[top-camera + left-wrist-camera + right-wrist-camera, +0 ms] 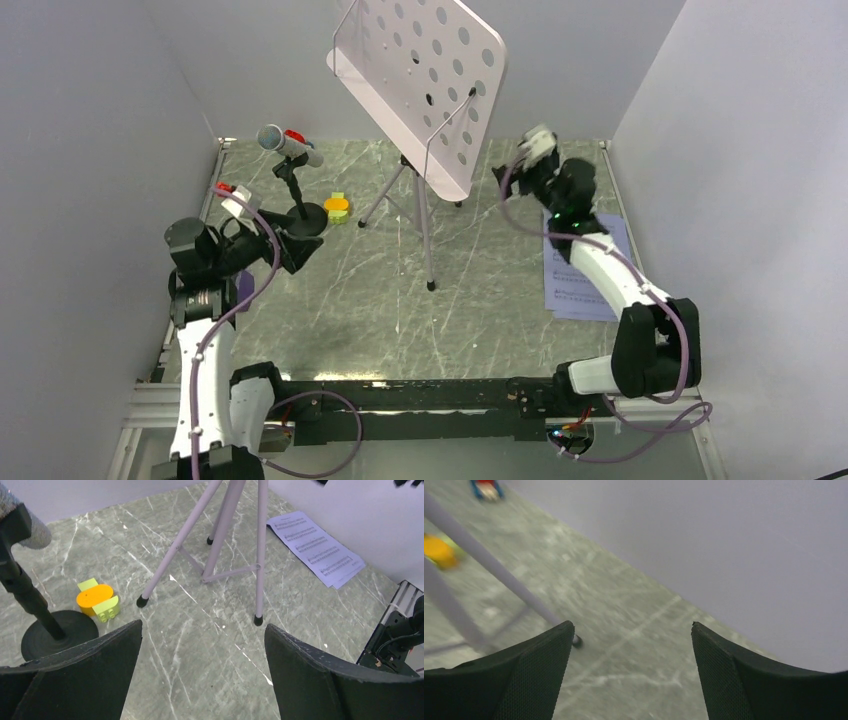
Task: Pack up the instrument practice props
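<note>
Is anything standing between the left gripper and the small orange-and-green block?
Partly: the microphone stand's black round base sits close ahead of the left gripper, the block just beyond its far edge. Right of the base looks unobstructed.

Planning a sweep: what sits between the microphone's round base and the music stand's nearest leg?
Only the small orange-and-yellow-green block, clearest in the left wrist view.

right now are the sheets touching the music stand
Apart. The left wrist view shows the sheets lying flat, with bare table between them and the nearest foot of the music stand.
</note>
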Robot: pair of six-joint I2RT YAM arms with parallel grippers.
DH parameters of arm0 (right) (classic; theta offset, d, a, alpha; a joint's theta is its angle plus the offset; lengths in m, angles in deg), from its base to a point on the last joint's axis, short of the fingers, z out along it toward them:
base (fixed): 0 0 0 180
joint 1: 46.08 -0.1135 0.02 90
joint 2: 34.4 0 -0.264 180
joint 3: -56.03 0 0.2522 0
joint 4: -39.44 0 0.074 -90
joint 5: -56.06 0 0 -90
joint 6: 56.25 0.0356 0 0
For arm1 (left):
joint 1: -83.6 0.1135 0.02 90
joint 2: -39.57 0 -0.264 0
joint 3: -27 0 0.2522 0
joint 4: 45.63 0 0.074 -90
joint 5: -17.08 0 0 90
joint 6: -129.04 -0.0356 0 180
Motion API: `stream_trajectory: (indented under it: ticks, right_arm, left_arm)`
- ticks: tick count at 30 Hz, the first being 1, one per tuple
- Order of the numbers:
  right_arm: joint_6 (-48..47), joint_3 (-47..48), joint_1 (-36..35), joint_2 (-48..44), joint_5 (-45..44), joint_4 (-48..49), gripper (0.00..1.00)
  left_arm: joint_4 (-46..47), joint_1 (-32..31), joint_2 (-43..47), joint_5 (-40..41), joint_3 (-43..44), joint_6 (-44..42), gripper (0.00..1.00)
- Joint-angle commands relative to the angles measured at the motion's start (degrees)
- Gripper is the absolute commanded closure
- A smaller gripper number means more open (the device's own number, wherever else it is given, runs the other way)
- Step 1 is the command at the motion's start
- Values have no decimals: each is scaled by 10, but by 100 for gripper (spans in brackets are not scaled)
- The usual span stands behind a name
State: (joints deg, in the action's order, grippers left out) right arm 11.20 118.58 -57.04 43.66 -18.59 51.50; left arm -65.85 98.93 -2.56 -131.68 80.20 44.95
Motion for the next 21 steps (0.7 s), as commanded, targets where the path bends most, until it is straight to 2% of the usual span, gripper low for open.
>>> stream_trajectory:
  ticks: [1, 4, 8, 12, 19, 21]
  right_arm:
    - [308, 96, 69, 10, 336, -63, 15]
    - [448, 105, 80, 32, 455, 129, 16]
    - [569, 119, 73, 56, 489, 276, 16]
    - [538, 135, 46, 68, 469, 263, 19]
    - [493, 188, -8, 101, 454, 218, 23]
    - [473, 216, -21, 113, 440, 176, 29]
  left_arm:
    - [38, -19, -26, -3, 58, -27, 4]
    - [32, -24, -45, -1, 75, -34, 5]
    - [45, -26, -56, 0, 80, -30, 6]
    - [77, -24, -64, 1, 85, -4, 6]
    - [36, -24, -94, 6, 130, -20, 6]
    - [31, -24, -99, 7, 137, -19, 6]
